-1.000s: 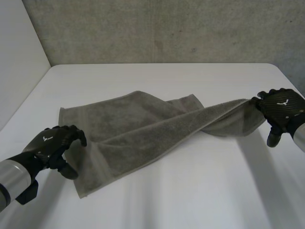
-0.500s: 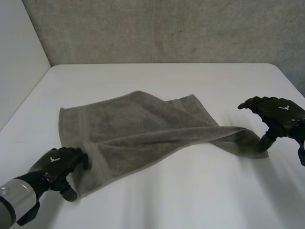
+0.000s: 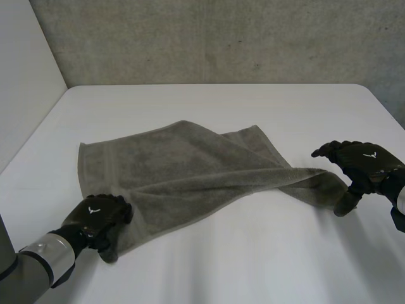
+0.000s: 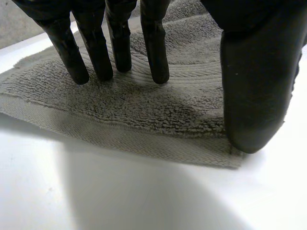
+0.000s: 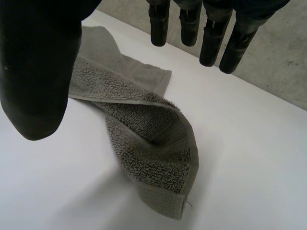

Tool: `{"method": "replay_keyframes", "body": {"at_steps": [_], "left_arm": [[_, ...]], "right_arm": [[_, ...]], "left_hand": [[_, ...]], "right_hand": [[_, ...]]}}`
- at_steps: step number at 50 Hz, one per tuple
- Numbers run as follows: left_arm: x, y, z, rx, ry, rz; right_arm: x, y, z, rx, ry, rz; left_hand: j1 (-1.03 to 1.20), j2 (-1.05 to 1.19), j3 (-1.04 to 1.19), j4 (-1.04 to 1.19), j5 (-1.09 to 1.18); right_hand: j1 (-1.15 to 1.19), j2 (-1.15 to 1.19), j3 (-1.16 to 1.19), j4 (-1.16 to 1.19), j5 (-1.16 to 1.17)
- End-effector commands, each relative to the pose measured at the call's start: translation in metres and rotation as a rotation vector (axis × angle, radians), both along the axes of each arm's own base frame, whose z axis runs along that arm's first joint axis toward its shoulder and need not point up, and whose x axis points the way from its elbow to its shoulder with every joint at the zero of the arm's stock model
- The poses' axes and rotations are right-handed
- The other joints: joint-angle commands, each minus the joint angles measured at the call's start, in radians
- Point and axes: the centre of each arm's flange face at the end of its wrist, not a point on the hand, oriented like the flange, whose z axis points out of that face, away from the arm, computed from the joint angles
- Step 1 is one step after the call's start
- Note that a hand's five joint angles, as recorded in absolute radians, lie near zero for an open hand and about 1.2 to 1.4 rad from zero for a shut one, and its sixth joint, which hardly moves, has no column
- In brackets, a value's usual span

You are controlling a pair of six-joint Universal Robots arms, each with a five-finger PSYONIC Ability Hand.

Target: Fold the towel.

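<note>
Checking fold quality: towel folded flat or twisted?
Twisted, not flat: the towel is rolled over at its right end, by the open right hand; the rest lies mostly flat.

Head view: high at near side, facing down across white table [image 3: 253, 253] to far wall [image 3: 221, 38]. Left wrist view: very near towel [image 4: 144, 100], low at its near-left corner. Right wrist view: above its right end. All share towel.
</note>
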Motion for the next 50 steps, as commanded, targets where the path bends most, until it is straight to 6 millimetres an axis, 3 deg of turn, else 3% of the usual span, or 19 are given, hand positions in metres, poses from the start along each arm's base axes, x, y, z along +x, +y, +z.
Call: {"method": "replay_keyframes", "body": {"at_steps": [1,10,13,15,18,50], "left_arm": [[-0.003,-0.002,-0.005,0.003,-0.003,-0.01],[-0.002,-0.004,-0.008,0.01,-0.021,0.011],[-0.003,-0.005,-0.009,0.013,-0.023,0.009],[-0.003,-0.006,-0.009,0.01,-0.021,0.008],[-0.003,-0.006,-0.008,0.009,-0.019,0.009],[-0.003,-0.008,-0.005,-0.004,-0.011,0.015]], "right_arm": [[0.0,0.001,-0.002,0.005,0.0,0.001],[0.001,0.003,-0.004,0.011,0.001,0.003],[0.0,0.003,-0.004,0.008,0.002,0.002],[0.0,0.003,-0.004,0.008,0.002,0.002],[0.0,0.002,-0.006,0.017,0.001,0.002],[0.007,0.01,-0.016,0.036,0.038,0.044]], "left_hand": [[0.011,0.025,0.024,0.027,0.01],[0.02,0.034,0.032,0.036,0.019],[0.091,0.104,0.103,0.107,0.089],[0.292,0.306,0.304,0.308,0.291],[0.396,0.409,0.408,0.411,0.394],[0.425,0.439,0.438,0.441,0.424]], "right_hand": [[-0.05,-0.068,-0.069,-0.08,-0.057],[-0.05,-0.068,-0.069,-0.08,-0.057],[-0.05,-0.068,-0.069,-0.08,-0.057],[-0.05,-0.068,-0.069,-0.08,-0.057],[-0.05,-0.068,-0.069,-0.08,-0.057],[-0.05,-0.068,-0.069,-0.08,-0.057]]}}
